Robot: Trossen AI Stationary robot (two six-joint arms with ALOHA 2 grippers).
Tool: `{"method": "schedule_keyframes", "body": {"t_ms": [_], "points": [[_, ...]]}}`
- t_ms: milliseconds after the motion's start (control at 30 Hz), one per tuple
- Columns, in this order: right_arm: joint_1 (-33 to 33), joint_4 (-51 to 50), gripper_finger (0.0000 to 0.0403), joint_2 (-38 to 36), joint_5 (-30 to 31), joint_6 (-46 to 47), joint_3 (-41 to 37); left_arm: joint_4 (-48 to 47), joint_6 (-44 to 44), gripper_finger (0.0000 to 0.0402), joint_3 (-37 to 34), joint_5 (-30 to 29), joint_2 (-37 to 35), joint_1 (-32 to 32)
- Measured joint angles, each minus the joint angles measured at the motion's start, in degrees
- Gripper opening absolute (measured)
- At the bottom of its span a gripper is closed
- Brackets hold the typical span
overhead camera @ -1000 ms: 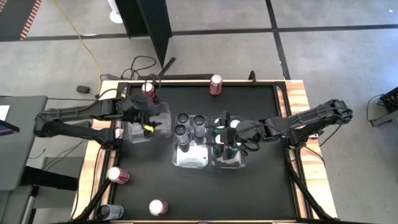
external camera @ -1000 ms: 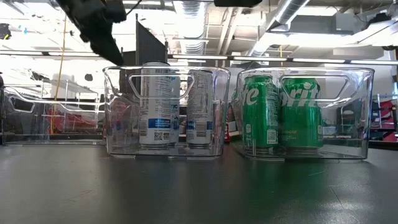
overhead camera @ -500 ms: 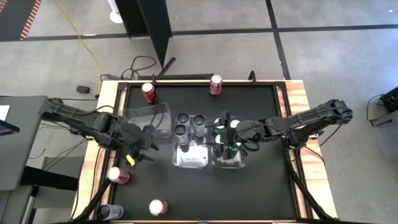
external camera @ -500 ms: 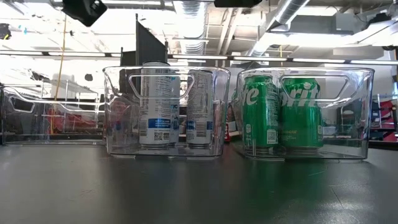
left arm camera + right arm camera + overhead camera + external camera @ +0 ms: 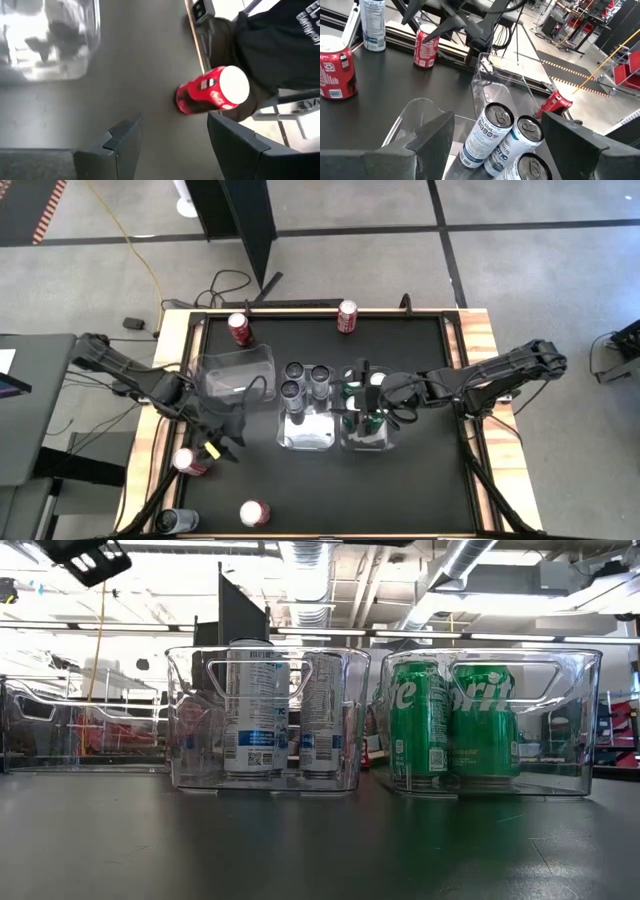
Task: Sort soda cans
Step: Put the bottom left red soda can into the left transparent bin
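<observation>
— Red can (image 5: 190,462) by the near-left edge: upright, loose on the table, not yet gripped. Spotted the left gripper (image 5: 224,444)?

— Gone from over the empty clear bin (image 5: 238,373), where it was a second ago. Now just beside that can, fingers spread wide, nothing between them. Can ahead but right of the gap's middle in the left wrist view.

— So a pick coming up, most likely. And the right gripper (image 5: 497,127)?

— Unmoved above the green cans (image 5: 450,720) in the right bin. Fingers wide apart, holding nothing.

— Tally, then?

— Three silver-grey cans (image 5: 305,378) in the middle bin, greens done or close to it. No reds binned: two by the far edge, two near-left. One more silver-grey can (image 5: 178,522) loose at the near-left corner.
</observation>
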Motion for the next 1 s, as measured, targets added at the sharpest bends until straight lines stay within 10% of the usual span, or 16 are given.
{"method": "schedule_keyframes", "body": {"t_ms": [733, 1000], "points": [[0.1, -0.7, 0.0315, 0.0, 0.2, 0.9, 0.0, -11.6, -21.2, 0.0265, 0.1, 1.8, 13.8, -10.8], [0.0, 0.0, 0.0315, 0.1, 0.2, 0.9, 0.0, -32.6, -24.5, 0.0239, 6.2, -10.0, 13.8, -10.0]]}}
